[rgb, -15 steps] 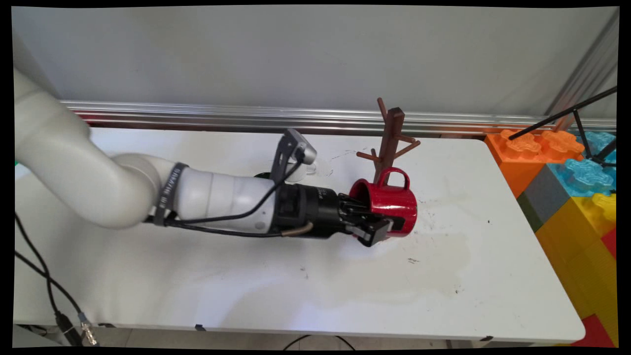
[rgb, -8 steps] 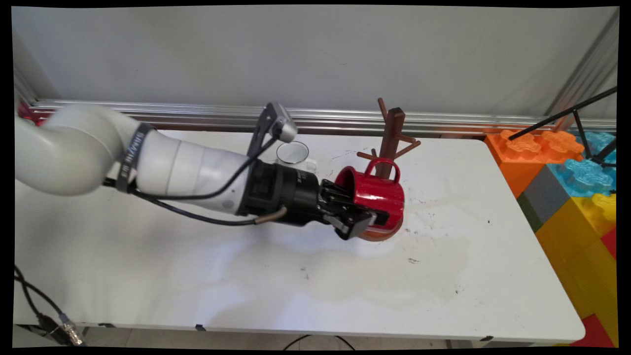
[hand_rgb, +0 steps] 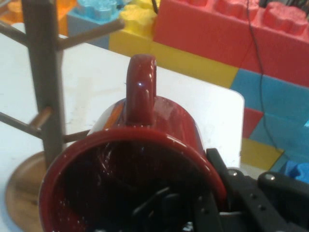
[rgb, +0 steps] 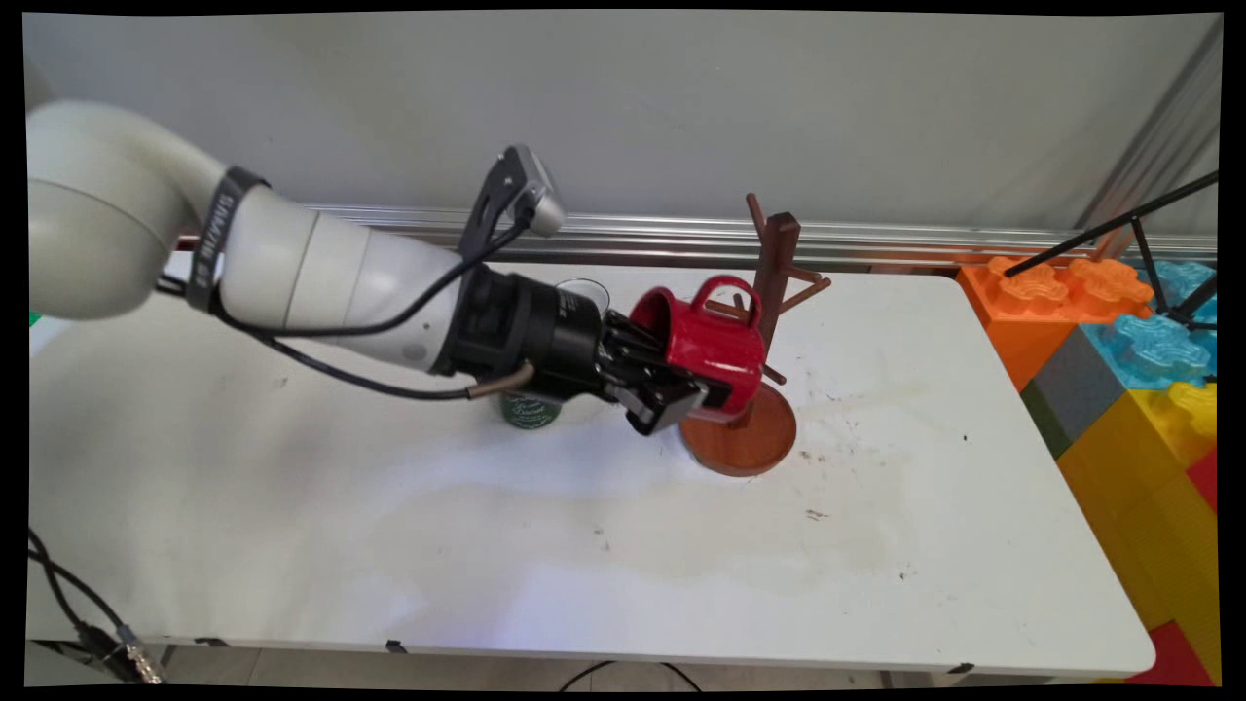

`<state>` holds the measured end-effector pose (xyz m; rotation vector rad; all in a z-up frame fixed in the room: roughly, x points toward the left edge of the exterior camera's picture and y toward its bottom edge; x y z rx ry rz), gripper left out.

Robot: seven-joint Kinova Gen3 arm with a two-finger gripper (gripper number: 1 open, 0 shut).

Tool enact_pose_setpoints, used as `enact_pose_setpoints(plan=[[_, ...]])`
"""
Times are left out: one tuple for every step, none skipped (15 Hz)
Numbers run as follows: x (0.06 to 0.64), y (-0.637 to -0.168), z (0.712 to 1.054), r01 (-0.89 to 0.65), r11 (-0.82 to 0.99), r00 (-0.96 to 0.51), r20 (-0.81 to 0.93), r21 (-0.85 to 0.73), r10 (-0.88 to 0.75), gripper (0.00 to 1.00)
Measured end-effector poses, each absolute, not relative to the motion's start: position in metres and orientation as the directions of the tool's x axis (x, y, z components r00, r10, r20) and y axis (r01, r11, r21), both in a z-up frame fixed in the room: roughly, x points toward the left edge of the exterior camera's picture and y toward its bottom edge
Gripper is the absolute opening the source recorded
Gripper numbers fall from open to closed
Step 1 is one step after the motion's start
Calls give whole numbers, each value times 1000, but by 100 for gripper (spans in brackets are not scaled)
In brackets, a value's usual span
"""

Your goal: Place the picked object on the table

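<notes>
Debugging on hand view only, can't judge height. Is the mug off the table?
Observer: Yes. The red mug hangs in the air on its side, over the rack's round base, clamped in the gripper.
Operator: Handle on a peg?
Observer: Not as far as I can tell. The handle points up, left of the post, by a peg.
Operator: Anything under the arm?
Observer: A green cup stands below the wrist, with a white mug behind it.
</notes>
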<state>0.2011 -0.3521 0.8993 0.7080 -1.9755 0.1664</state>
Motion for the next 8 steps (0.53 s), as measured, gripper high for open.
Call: enact_pose_setpoints(plan=[[202,-353,903,-543,824,-357,845,159,-399,0],[201,-353,906,-539,829,-373,841,148,-392,0],[201,-353,909,-526,840,-399,834,132,-380,0],[200,-353,910,-517,847,-417,828,122,-374,0],[200,-353,912,-502,858,-446,817,110,-366,0],[200,-354,913,-492,864,-464,809,103,-361,0],[201,-353,915,-477,874,-491,796,94,-354,0],[202,-353,917,-466,880,-509,787,89,-349,0]])
